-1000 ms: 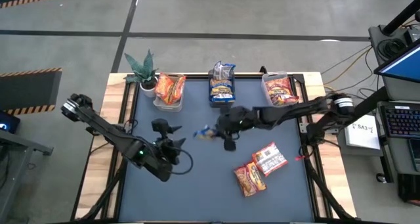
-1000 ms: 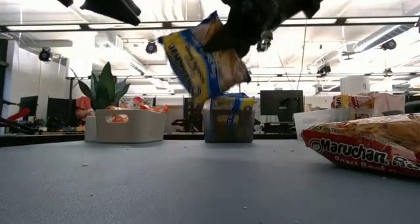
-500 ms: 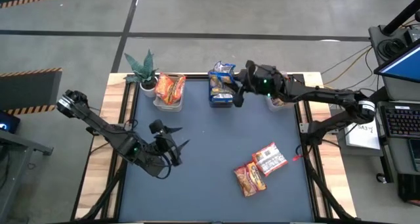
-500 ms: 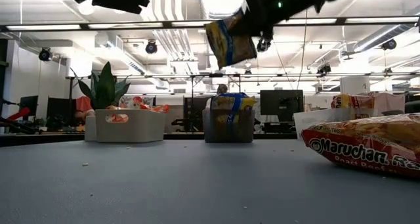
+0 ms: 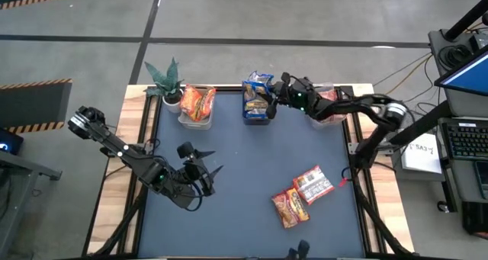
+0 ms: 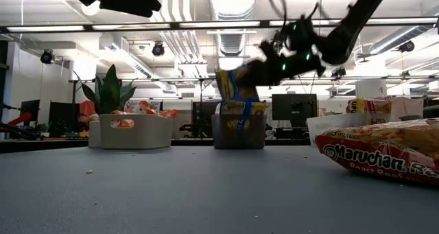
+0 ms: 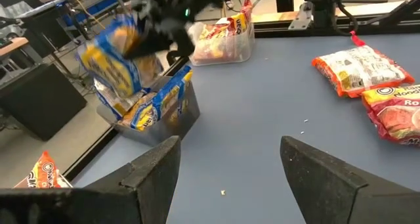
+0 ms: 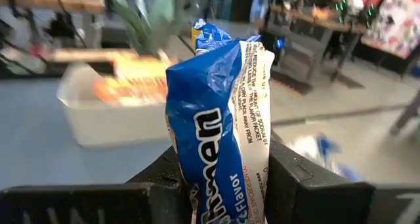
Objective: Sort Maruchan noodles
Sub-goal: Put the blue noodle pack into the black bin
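Observation:
My right gripper [image 5: 276, 100] is shut on a blue-yellow noodle packet [image 6: 233, 87] just above the middle clear bin [image 5: 258, 113] at the table's far edge. That bin holds more blue-yellow packets. The left bin [image 5: 197, 106] holds orange packets and the right bin [image 5: 324, 106] holds red ones. Two red-orange packets [image 5: 314, 184] [image 5: 290, 207] lie flat on the table's right near part. My left gripper [image 5: 204, 171] hovers open over the table's left part, touching nothing. My right gripper pinches the blue-yellow packet between its two fingers [image 8: 296, 178] at the packet's end nearest the wrist [image 8: 216, 175]. The fingers come roughly level from the table's right side. The packet stands on edge, lifted clear of the table; whether its lower edge [image 6: 234, 99] touches the bin's packets, I cannot tell.
A small potted plant [image 5: 166, 80] stands at the far left corner beside the left bin. The blue mat's middle [image 5: 244, 161] is bare. Wooden table edges and dark rails frame the mat; a desk with a keyboard stands to the right.
My right gripper has carried the blue-yellow packet from above the table's middle toward the far edge, then come down over the middle bin. It stayed shut on the packet, which hung tilted before and now stands more upright.

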Available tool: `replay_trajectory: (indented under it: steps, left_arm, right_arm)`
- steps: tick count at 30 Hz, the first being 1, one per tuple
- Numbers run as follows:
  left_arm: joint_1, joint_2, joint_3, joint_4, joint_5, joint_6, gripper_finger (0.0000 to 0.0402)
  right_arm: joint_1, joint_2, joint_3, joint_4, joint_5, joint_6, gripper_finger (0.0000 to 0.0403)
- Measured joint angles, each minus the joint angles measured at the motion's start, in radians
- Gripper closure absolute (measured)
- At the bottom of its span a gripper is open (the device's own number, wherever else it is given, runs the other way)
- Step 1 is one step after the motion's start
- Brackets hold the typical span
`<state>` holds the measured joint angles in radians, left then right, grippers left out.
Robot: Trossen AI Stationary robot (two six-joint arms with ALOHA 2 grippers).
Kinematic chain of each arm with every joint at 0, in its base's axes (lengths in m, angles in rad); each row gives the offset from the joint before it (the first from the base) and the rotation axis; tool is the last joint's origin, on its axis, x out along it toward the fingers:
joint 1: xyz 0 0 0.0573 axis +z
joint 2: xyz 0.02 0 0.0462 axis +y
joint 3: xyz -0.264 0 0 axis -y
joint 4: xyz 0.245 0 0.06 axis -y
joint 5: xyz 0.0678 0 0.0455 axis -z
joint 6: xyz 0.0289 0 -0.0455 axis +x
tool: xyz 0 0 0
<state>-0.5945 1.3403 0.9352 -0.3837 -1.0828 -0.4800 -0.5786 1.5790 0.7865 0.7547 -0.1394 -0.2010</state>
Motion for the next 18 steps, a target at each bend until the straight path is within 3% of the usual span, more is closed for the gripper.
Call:
replay_trajectory:
  steps: [8, 18]
  left_arm:
    - [0.001, 0.0, -0.001, 0.0, -0.006, 0.0, 0.0157]
    - [0.001, 0.0, -0.002, 0.001, -0.007, -0.001, 0.0157]
  right_arm:
    - [-0.027, 0.15, 0.057, 0.008, 0.0, 0.072, 0.0283]
    - [-0.037, 0.164, 0.071, -0.013, 0.015, 0.124, 0.0221]
